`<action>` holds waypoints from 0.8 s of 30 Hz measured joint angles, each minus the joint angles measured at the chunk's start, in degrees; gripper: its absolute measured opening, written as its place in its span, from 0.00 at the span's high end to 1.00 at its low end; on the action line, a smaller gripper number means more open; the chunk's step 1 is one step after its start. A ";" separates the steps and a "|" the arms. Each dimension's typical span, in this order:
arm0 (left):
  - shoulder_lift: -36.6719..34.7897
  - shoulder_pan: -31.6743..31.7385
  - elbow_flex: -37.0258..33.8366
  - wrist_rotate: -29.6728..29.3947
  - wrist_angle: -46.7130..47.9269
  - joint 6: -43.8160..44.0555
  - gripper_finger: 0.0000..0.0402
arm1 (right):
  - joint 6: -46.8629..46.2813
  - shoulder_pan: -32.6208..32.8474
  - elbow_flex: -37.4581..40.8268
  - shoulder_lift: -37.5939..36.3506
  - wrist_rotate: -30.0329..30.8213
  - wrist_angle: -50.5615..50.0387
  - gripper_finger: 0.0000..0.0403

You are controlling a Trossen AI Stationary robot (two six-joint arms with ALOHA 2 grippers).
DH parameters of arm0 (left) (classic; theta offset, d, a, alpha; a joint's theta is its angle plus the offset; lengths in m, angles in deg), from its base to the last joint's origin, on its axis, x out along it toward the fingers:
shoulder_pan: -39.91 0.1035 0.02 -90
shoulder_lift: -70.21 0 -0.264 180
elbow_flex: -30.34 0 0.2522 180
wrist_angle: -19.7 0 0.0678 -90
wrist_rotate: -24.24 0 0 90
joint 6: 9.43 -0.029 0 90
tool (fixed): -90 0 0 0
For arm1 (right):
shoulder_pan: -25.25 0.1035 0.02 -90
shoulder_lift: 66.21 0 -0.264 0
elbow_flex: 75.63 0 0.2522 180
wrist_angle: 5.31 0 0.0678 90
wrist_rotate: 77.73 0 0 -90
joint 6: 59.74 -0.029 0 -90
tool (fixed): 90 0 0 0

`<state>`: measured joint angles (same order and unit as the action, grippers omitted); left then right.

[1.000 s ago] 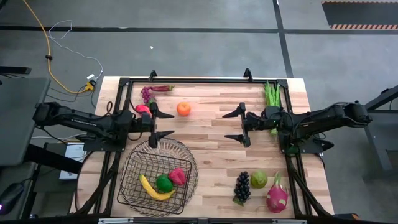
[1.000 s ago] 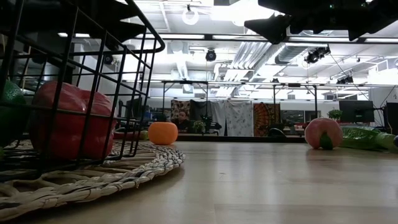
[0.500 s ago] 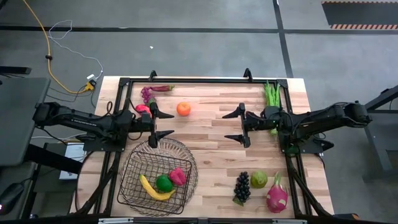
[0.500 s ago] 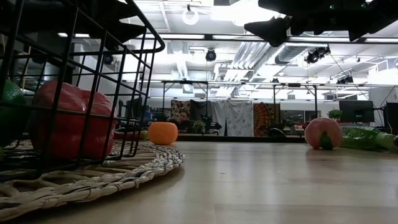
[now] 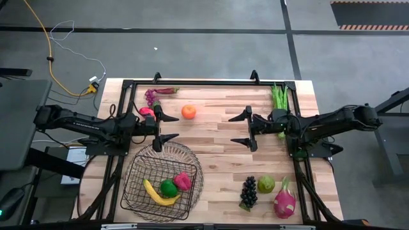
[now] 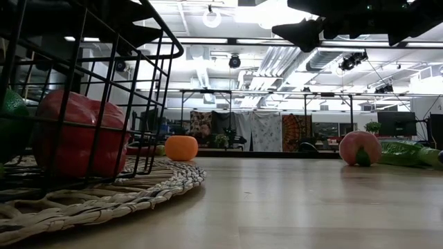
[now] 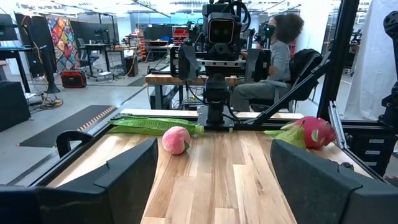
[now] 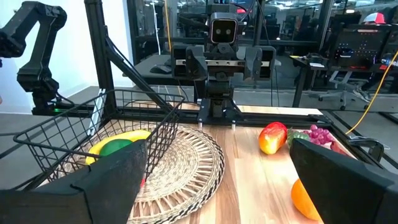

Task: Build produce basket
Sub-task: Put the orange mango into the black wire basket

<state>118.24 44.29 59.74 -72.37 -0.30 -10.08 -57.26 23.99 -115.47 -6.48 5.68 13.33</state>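
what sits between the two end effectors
The orange: in the high view, it lies on the table between the left end effector and right end effector.

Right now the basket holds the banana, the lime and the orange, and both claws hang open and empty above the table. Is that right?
Not quite: the orange lies out on the table, far from the basket. The high view shows the basket holding the banana, the lime and a pink-red fruit. The left claw and right claw do hang open and empty.
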 joint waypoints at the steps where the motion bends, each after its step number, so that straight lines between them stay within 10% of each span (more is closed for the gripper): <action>1: 0.00 0.00 0.00 0.00 0.02 0.00 0.26 | 0.00 0.00 0.00 0.00 -0.02 0.00 0.04; 13: 0.02 -0.02 0.02 -0.53 0.91 3.84 0.26 | -0.07 0.00 0.00 0.00 -0.02 0.00 0.04; 24: 0.04 5.58 0.38 -34.58 20.14 23.96 0.26 | -0.07 0.00 0.00 0.00 0.09 0.01 0.04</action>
<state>118.28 49.87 60.12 -106.95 19.85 13.89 -57.32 23.99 -115.47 -6.48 5.77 13.34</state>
